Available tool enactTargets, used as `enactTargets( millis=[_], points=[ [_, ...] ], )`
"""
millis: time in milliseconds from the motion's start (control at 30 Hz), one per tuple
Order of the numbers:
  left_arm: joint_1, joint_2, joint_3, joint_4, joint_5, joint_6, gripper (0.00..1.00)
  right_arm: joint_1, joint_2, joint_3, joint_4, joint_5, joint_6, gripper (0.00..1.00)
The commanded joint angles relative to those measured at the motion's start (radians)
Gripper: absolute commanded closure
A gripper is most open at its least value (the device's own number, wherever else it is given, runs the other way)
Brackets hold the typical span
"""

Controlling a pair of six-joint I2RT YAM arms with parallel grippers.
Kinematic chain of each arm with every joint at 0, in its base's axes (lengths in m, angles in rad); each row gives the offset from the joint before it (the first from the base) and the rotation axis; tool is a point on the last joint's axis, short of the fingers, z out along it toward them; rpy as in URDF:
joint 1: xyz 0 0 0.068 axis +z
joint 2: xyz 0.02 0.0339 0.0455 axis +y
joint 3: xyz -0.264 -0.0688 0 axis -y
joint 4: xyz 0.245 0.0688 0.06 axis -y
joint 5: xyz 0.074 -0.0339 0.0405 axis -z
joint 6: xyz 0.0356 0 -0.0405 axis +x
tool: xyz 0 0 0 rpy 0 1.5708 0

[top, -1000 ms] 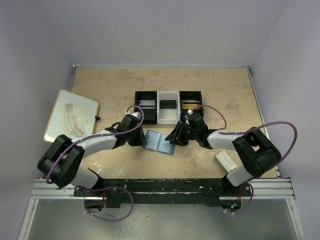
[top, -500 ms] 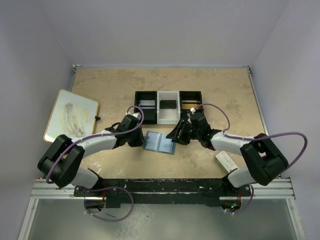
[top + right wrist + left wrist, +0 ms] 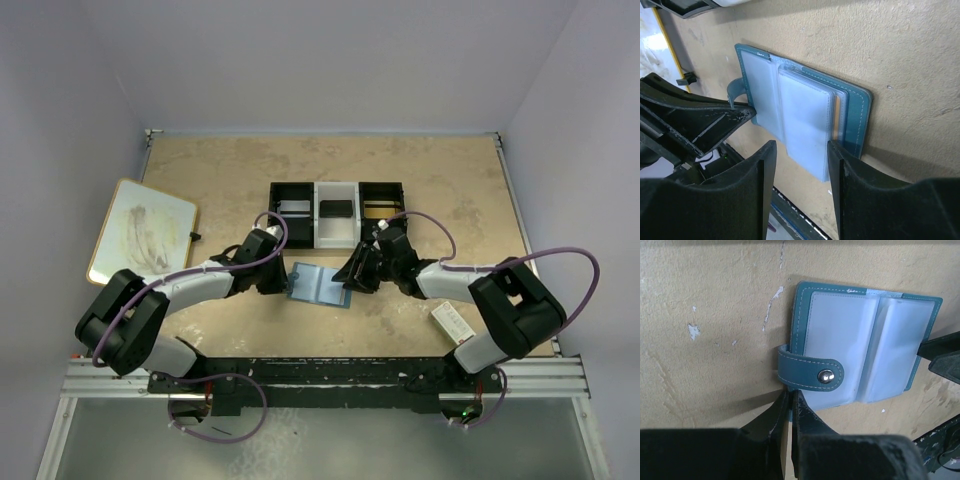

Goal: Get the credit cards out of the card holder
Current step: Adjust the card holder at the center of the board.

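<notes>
The open card holder [image 3: 320, 284] is clamped at its edge by the left gripper [image 3: 789, 397]; the right gripper [image 3: 800, 150] is held spread apart

Soft, even light from above, tan table [image 3: 450, 180] bright, faint shadows close under the arms [image 3: 200, 285], wrist views sharp on the card holder [image 3: 867, 347], mild sheen on its clear pockets [image 3: 805, 117], dark gripper fingers [image 3: 750, 200] nearest the lens blurred.

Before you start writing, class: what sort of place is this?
Likely a robot lab test cell: left arm and right arm mounted on a rail, plain walls around the table, a staged blue card holder.
</notes>
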Motion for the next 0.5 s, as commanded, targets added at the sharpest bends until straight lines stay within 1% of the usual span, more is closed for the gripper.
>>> enactTargets(
  millis=[0,100,233,467],
  points=[
    [-0.006,-0.003,0.011,0.018,0.030,0.016,1.00,0.003,0.007,-0.015,0.034,-0.011,-0.003,0.52],
    [-0.006,-0.003,0.009,0.024,0.038,0.012,1.00,0.004,0.013,-0.007,0.093,-0.031,-0.005,0.54],
    [-0.008,-0.006,0.007,0.025,0.039,0.014,1.00,0.004,-0.018,-0.010,0.157,-0.051,0.011,0.55],
    [-0.011,-0.008,0.005,0.022,0.035,0.011,1.00,0.004,-0.009,0.032,0.129,-0.068,-0.012,0.55]
  ],
)
